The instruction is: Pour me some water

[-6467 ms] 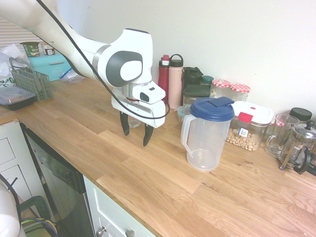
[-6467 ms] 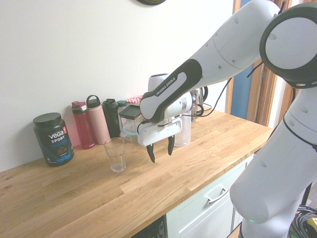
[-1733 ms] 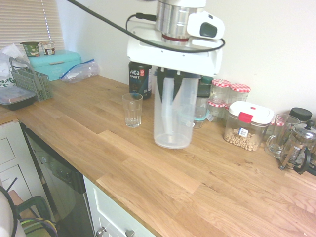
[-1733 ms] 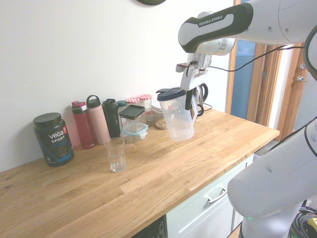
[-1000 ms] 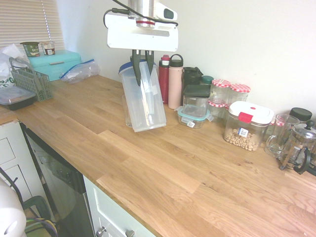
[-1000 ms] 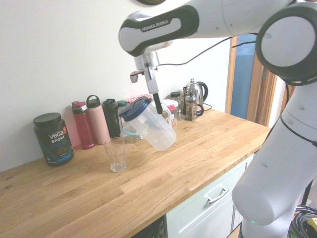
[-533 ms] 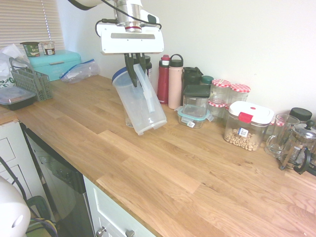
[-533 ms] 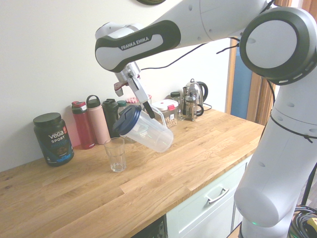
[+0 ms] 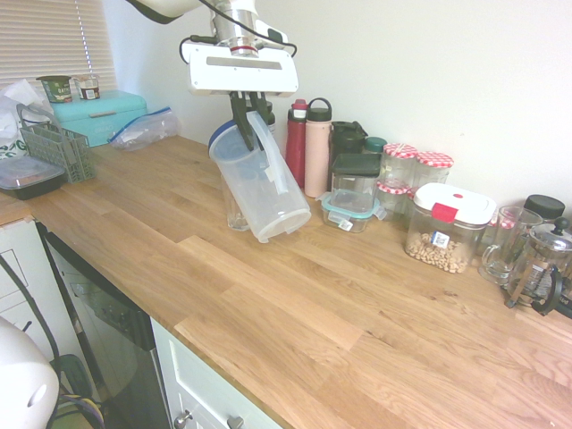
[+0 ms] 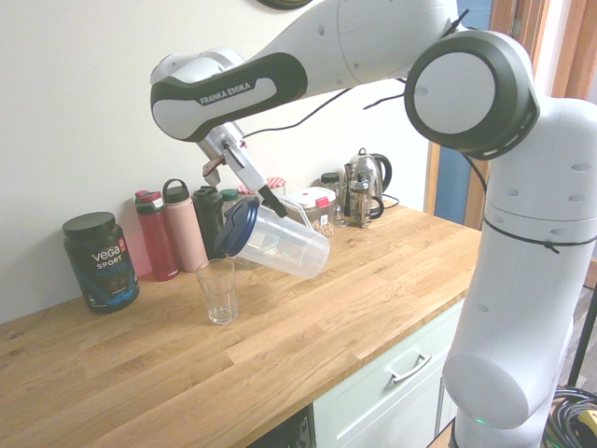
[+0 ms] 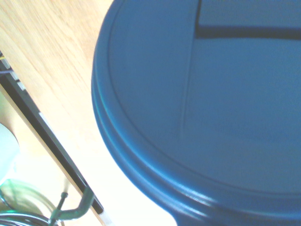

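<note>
While my gripper (image 9: 254,141) pinches the handle (image 9: 272,161) of the clear pitcher (image 9: 264,195) between its two dark fingers, the pitcher hangs tilted above the wooden countertop (image 9: 295,304), its blue lid (image 10: 239,229) lower than it would be upright and its base swung out to the other side. The drinking glass (image 10: 218,294) stands upright on the wood, and the lid leans over near its rim; from the first exterior view I see the glass partly behind the pitcher. I cannot tell whether lid and glass touch. Close up, my wrist view is mostly filled by that round blue lid, with a strip of wood beside it. Along the wall I have a black Vega Sport tub (image 10: 101,263), then a red bottle (image 10: 157,238), a pink bottle (image 10: 186,229) with a looped cap and a dark bottle (image 10: 210,224). Next to these are stacked glass containers (image 9: 353,192), jars with red-checked lids (image 9: 416,161) and a white-lidded box (image 9: 445,232) holding pale, nut-like pieces. Beyond that box come a glass mug (image 9: 505,246) and a French press (image 9: 543,259). At the counter's other end sit a turquoise box (image 9: 100,116), a clear zip bag (image 9: 146,131) and a grey-green rack (image 9: 61,152).
</note>
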{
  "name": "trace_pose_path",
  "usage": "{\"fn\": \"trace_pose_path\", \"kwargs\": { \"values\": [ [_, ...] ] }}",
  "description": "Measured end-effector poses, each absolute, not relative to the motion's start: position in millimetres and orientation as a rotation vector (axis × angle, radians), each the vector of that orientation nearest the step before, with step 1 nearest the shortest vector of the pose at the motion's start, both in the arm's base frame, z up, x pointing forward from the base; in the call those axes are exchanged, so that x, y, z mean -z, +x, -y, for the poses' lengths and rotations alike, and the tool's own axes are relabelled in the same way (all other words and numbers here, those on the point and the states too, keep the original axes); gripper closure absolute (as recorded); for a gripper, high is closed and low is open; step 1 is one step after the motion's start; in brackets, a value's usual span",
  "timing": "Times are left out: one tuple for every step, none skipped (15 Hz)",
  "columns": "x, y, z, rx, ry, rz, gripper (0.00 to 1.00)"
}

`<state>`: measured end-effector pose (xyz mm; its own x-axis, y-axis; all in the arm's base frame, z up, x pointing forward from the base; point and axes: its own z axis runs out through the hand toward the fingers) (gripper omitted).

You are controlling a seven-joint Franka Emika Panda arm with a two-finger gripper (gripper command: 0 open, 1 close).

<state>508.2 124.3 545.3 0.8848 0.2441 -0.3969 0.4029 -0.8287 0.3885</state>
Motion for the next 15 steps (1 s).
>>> {"fn": "trace_pose_path", "kwargs": {
  "values": [
    [-540, 511, -129, 0.467, 2.564, -0.477, 1.0],
    [-536, 514, -130, 0.472, 2.545, -0.481, 1.0],
    [-533, 516, -129, 0.474, 2.527, -0.483, 1.0],
    [-532, 517, -128, 0.476, 2.513, -0.485, 1.0],
    [-531, 518, -126, 0.475, 2.503, -0.485, 1.0],
    [-531, 519, -125, 0.475, 2.501, -0.483, 1.0],
    [-532, 519, -124, 0.474, 2.503, -0.481, 1.0],
    [-535, 519, -124, 0.469, 2.514, -0.481, 1.0],
    [-541, 519, -122, 0.463, 2.541, -0.484, 1.0],
    [-553, 517, -117, 0.451, 2.588, -0.483, 1.0],
    [-571, 512, -105, 0.434, 2.644, -0.481, 1.0],
    [-593, 504, -85, 0.417, 2.706, -0.473, 1.0],
    [-618, 493, -60, 0.395, 2.771, -0.454, 1.0],
    [-640, 481, -34, 0.36, 2.84, -0.417, 1.0],
    [-657, 470, -12, 0.324, 2.908, -0.365, 1.0]
  ]
}}
